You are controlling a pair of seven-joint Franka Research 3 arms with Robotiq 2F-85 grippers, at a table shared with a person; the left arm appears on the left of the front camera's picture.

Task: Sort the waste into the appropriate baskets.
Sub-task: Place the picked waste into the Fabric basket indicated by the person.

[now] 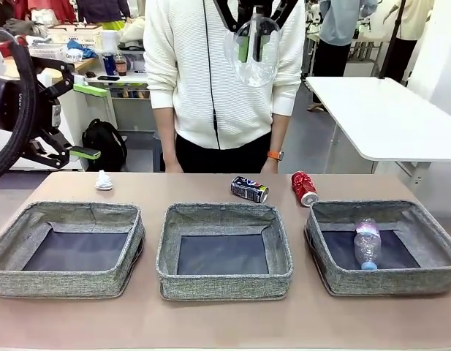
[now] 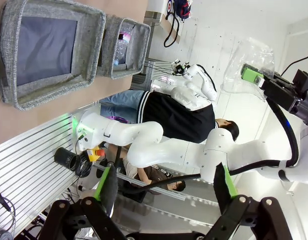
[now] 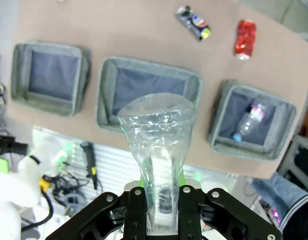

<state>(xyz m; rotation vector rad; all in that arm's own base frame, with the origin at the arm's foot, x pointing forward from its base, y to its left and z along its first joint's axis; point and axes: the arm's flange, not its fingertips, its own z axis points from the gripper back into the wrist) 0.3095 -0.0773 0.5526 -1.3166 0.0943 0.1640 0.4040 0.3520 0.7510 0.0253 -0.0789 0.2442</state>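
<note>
My right gripper (image 1: 253, 44) is pinched narrow on the neck of the clear plastic bag (image 3: 156, 125). I hold it high above the middle basket, in front of the person standing there. I judge that the height is there so the limp film, ballooning past my fingertips, clears the basket walls and the cans on the way over.

The 3 baskets sit in a row along the near edge. The clear plastic bottle (image 1: 367, 243) lies on its side in the right basket (image 1: 386, 281), so that one reads as the plastics bin, and I judge the bag belongs with it. The left basket (image 1: 64, 285) and the middle basket (image 1: 224, 287) hold nothing.

The 2 cans lie on their sides near the far edge. The dark blue-black can (image 1: 249, 189) is behind the middle basket and the red can (image 1: 304, 188) is behind the right one's far-left corner. The white tissue wad (image 1: 103, 180) sits behind the left basket.

My left gripper (image 1: 86, 121) stands wide and holds nothing. It is raised beyond the table's left edge, probably to keep it out of the right arm's way.
</note>
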